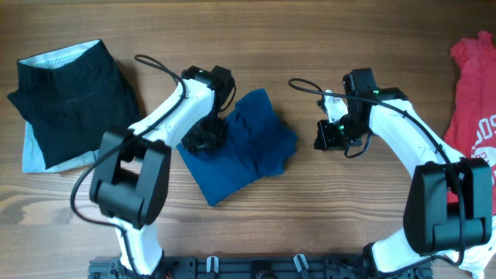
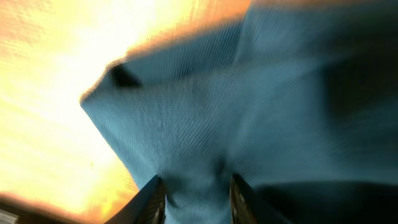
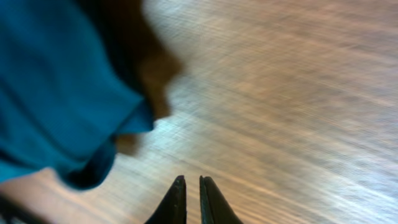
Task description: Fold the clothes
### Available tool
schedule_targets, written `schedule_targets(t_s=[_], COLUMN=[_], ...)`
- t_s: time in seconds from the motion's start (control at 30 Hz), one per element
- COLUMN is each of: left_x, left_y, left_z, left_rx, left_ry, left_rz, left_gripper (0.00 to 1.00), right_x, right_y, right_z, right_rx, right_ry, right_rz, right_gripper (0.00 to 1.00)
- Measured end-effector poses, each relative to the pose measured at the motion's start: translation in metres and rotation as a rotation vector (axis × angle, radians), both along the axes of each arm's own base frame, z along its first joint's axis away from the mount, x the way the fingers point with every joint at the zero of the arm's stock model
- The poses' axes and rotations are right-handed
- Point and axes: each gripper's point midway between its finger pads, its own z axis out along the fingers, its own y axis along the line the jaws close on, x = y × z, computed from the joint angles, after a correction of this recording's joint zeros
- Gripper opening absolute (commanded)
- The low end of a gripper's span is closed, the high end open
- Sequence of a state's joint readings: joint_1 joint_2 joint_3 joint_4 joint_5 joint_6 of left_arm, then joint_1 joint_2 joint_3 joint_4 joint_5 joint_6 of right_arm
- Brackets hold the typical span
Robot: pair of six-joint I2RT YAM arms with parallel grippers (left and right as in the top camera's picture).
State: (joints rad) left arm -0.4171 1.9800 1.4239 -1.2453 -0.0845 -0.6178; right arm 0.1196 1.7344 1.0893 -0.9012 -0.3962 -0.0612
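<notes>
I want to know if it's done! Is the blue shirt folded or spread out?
Folded, roughly. The blue shirt lies as a small layered bundle, not spread flat, and the left tool is open over its cloth.

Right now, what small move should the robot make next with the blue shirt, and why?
Probably close the left claw and draw a pinch of blue shirt across the pile: cloth sits under its open fingers, the shirt lies bunched, and the right claw is shut, empty, over the table.

Matt, finely woven blue cloth shirt (image 2: 205, 124) on a smooth, faintly glossy grained wooden table (image 1: 310, 217)
</notes>
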Motion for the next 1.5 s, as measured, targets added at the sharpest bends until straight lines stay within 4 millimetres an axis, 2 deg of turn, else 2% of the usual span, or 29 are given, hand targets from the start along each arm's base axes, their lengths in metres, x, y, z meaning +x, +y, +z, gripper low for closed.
schedule_targets(t_s=[0.03, 0.07, 0.1, 0.13, 0.17, 0.2, 0.27, 0.37, 0.53, 0.7, 0.8, 0.93, 1.03, 1.13, 1.2, 1.33, 1.5], left_x=[0.009, 0.02, 0.031, 0.033, 0.048, 0.055, 0.065, 0.069, 0.069, 0.05, 0.033, 0.011, -0.003, -0.018, -0.032, -0.052, -0.064], left_y=[-0.001, -0.003, -0.005, -0.006, -0.007, -0.006, -0.001, 0.011, 0.024, 0.031, 0.034, 0.039, 0.041, 0.042, 0.04, 0.034, 0.03], left_z=[0.005, 0.013, 0.025, 0.029, 0.049, 0.061, 0.075, 0.074, 0.045, 0.006, -0.015, -0.033, -0.037, -0.039, -0.041, -0.043, -0.042], left_rx=[-0.007, -0.02, -0.04, -0.046, -0.075, -0.093, -0.104, -0.089, -0.042, 0.007, 0.022, 0.036, 0.039, 0.031, 0.014, -0.031, -0.059], left_ry=[-0.056, -0.124, -0.198, -0.217, -0.32, -0.377, -0.436, -0.441, -0.358, -0.235, -0.158, -0.084, -0.039, 0.009, 0.053, 0.12, 0.144], left_rz=[-0.002, 0.005, 0.006, 0.01, 0.019, 0.03, 0.051, 0.082, 0.106, 0.102, 0.1, 0.101, 0.103, 0.11, 0.114, 0.136, 0.166], left_gripper=[0.6, 0.65, 0.65, 0.63, 0.62, 0.61, 0.61, 0.6, 0.59, 0.58, 0.55, 0.48, 0.35, 0.24, 0.18, 0.18, 0.21], right_x=[-0.003, -0.007, -0.01, -0.011, -0.013, -0.015, -0.021, -0.032, -0.041, -0.042, -0.04, -0.033, -0.024, -0.005, 0.015, 0.046, 0.063], right_y=[0.004, 0.009, 0.014, 0.02, 0.025, 0.034, 0.049, 0.072, 0.107, 0.122, 0.123, 0.114, 0.101, 0.098, 0.095, 0.083, 0.08], right_z=[0.002, 0.004, 0.006, 0.009, 0.011, 0.013, 0.017, 0.021, 0.024, 0.02, 0.008, -0.016, -0.036, -0.04, -0.04, -0.037, -0.034], right_rx=[0.025, 0.057, 0.085, 0.117, 0.136, 0.164, 0.201, 0.237, 0.273, 0.26, 0.222, 0.142, 0.034, 0.004, 0.0, -0.006, -0.007], right_ry=[0.012, 0.024, 0.032, 0.035, 0.035, 0.037, 0.044, 0.054, 0.023, 0.022, 0.038, 0.063, 0.066, 0.003, -0.069, -0.169, -0.234], right_rz=[0.009, 0.02, 0.03, 0.042, 0.052, 0.071, 0.107, 0.174, 0.263, 0.26, 0.238, 0.19, 0.121, 0.081, 0.053, -0.007, -0.024], right_gripper=[0.11, 0.11, 0.11, 0.11, 0.11, 0.11, 0.11, 0.12, 0.13, 0.13, 0.13, 0.12, 0.12, 0.12, 0.12, 0.12, 0.15])
